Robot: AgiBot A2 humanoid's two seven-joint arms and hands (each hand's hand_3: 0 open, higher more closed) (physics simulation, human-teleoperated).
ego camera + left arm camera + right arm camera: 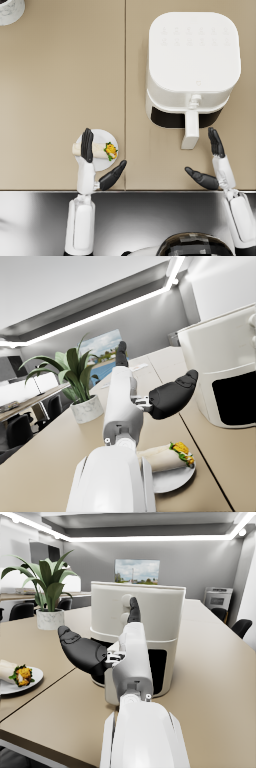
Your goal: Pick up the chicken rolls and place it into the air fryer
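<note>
My left hand point(92, 162) hangs over the chicken roll point(100, 150) on its small white plate point(111, 137), fingers stretched across the roll, thumb apart, gripping nothing. My right hand point(212, 162) is spread empty above the counter point(60, 90), just beside the air fryer point(192, 65) handle point(190, 131).

Air fryer point(192, 55): white body, black drawer opening, white handle point(190, 129).
Table point(60, 75): tan, thin dark seam left of air fryer.
Plate point(100, 137): white.
Chicken roll point(102, 150): pale beige wrap, yellow-green filling at end nearer air fryer.
Left hand point(95, 160), right hand point(210, 162): dark grey-black; forearms white.
Plant point(70, 368): green leaves, white speckled pot point(87, 408).
</note>
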